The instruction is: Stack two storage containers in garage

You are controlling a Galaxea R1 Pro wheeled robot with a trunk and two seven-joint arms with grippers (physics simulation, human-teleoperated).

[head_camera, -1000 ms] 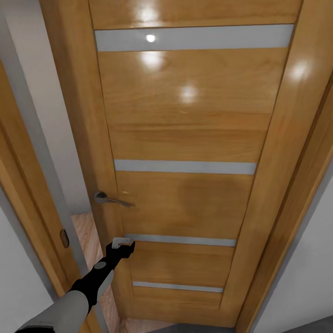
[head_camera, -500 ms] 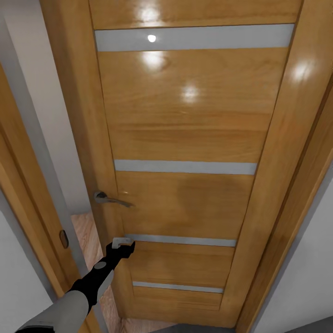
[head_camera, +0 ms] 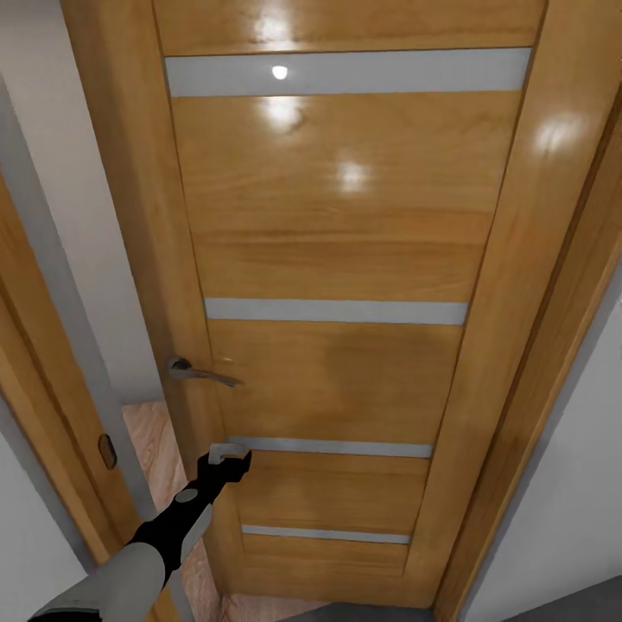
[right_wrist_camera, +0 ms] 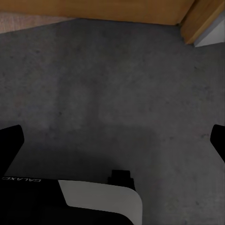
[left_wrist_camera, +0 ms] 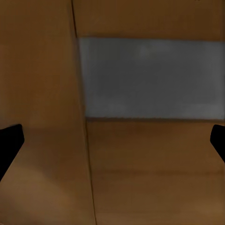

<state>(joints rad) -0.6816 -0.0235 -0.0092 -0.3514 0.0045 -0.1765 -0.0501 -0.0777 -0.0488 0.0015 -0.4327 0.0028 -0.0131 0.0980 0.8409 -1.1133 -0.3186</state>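
The two storage containers are out of view. My left gripper (head_camera: pixel 229 450) reaches out to a honey-wood door (head_camera: pixel 345 225), its tip against the door's edge by a lower grey strip, below the metal handle (head_camera: pixel 200 371). In the left wrist view the gripper (left_wrist_camera: pixel 112 145) is open, its black fingers (left_wrist_camera: pixel 9 140) spread wide in front of the door panel and a grey strip (left_wrist_camera: pixel 150 77). My right gripper (right_wrist_camera: pixel 112 140) is open and holds nothing, hanging over the rough dark-grey concrete floor (right_wrist_camera: pixel 117 70).
The door stands slightly ajar; light wood-plank floor (head_camera: pixel 155 449) shows through the gap at its left. The door frame (head_camera: pixel 52 363) with its strike plate (head_camera: pixel 106 451) stands close on the left, pale wall (head_camera: pixel 561 518) on the right. My white base (right_wrist_camera: pixel 103 201) is just below the right gripper.
The whole picture has shifted a little to the left, door and frame together, so the camera has moved. The left gripper stays against the door's edge.
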